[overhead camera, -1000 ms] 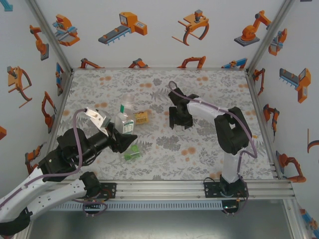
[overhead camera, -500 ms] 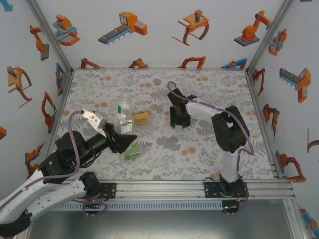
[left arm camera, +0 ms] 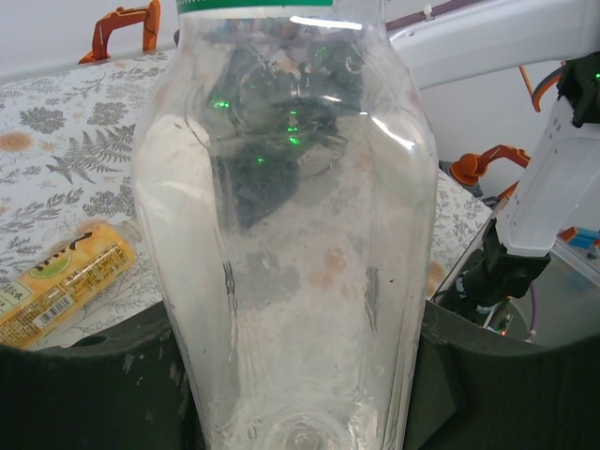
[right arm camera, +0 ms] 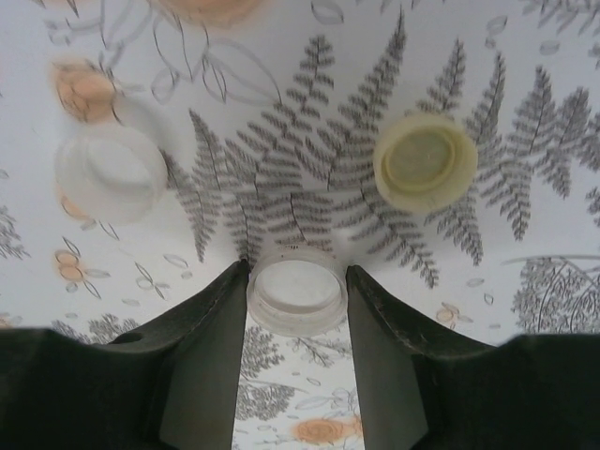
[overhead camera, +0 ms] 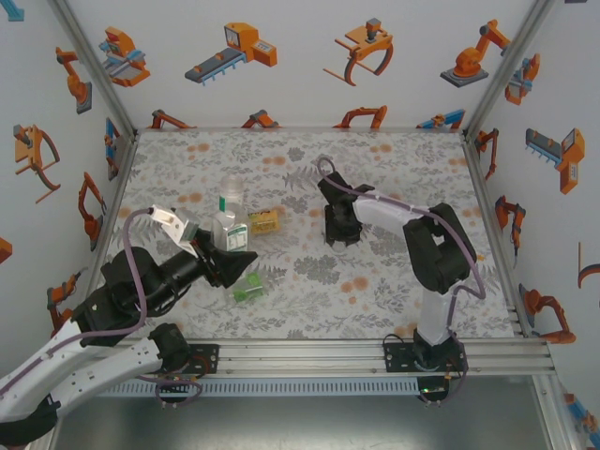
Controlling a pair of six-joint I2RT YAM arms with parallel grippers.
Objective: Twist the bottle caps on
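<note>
While my left gripper (left arm camera: 300, 384) clamps the clear bottle (left arm camera: 291, 234), my right gripper (right arm camera: 297, 274) pinches a pale cap (right arm camera: 297, 295), jaws narrow.

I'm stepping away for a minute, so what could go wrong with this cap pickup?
1. The right gripper pinches the clear cap only at its very tips, so it may slip out on lifting.
2. The cap seems to lie open side up, so it would likely need flipping before meeting the bottle in the left gripper.
</note>
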